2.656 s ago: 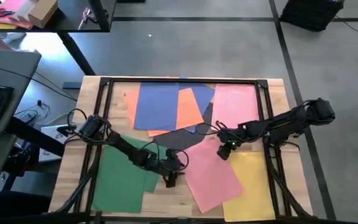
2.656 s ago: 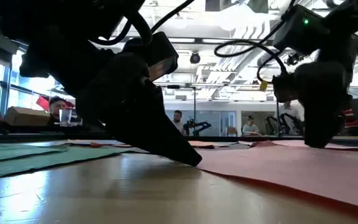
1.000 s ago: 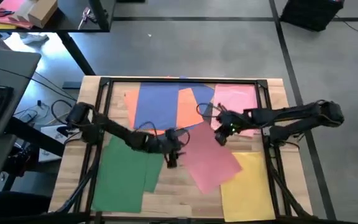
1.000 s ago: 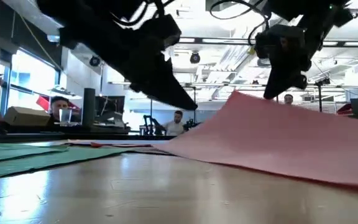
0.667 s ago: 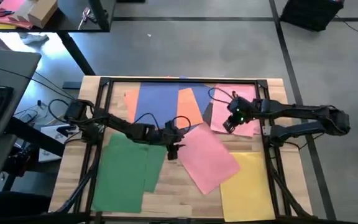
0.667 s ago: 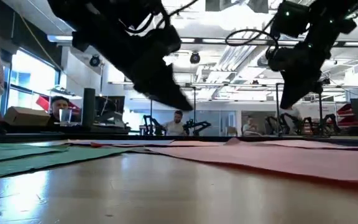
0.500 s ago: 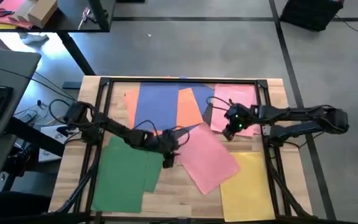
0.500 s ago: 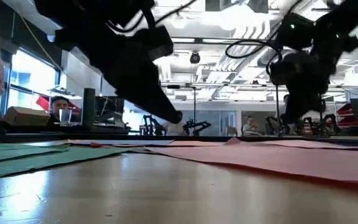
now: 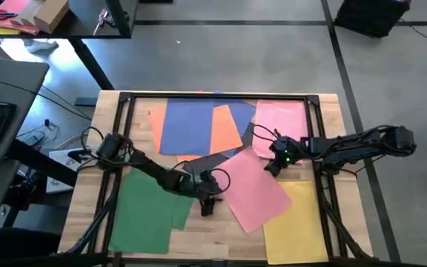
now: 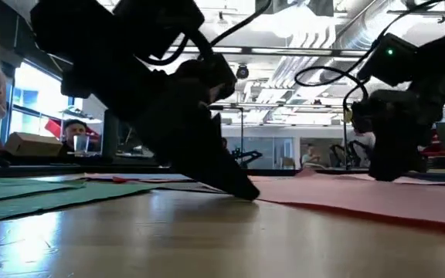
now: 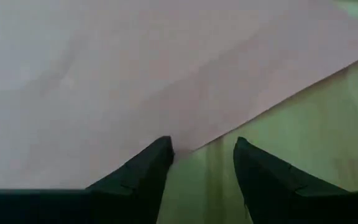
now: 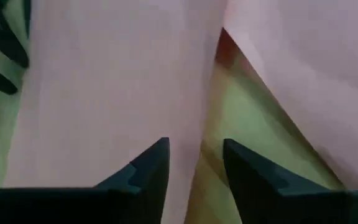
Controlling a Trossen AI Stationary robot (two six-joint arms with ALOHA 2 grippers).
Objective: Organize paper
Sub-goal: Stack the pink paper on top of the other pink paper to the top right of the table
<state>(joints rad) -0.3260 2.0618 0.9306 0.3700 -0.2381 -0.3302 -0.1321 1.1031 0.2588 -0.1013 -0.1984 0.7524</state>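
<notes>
The paper lies spread over the table. A slanted pink sheet [image 9: 256, 191] is in the middle, with green sheets [image 9: 150, 211] at the near left and a yellow one [image 9: 296, 222] at the near right. Blue [image 9: 186, 126], orange [image 9: 225, 130], dark grey [image 9: 207, 165] and a second pink sheet [image 9: 282, 121] lie farther back. My left gripper [image 9: 207, 208] is open and low at the slanted sheet's near-left edge. My right gripper [image 9: 271, 167] is open and low at that sheet's far-right edge. My left gripper slants down from the table's left, its tips [image 10: 246, 193] at table level. One fingertip [image 11: 163, 149] sits at the pink sheet's near-left edge [image 11: 188, 140], and the other stands on bare wood. The sheet lies flat. My right gripper points down with its fingers [image 12: 154, 162] either side of the pink sheet's far-right edge [image 12: 185, 134]. Its tips reach the sheet in the low view, but I cannot tell whether they press it.
A black frame [image 9: 217, 95] runs round the tabletop. Bare wood [image 9: 206, 237] shows at the near edge between the green and pink sheets. People and desks show in the room beyond the table.
My right gripper has let go of the pink sheet's raised far corner, and the sheet has dropped flat. The gripper swung toward the far right, then came back down at the sheet's far-right edge. My left gripper rose, then came down toward the near edge.
</notes>
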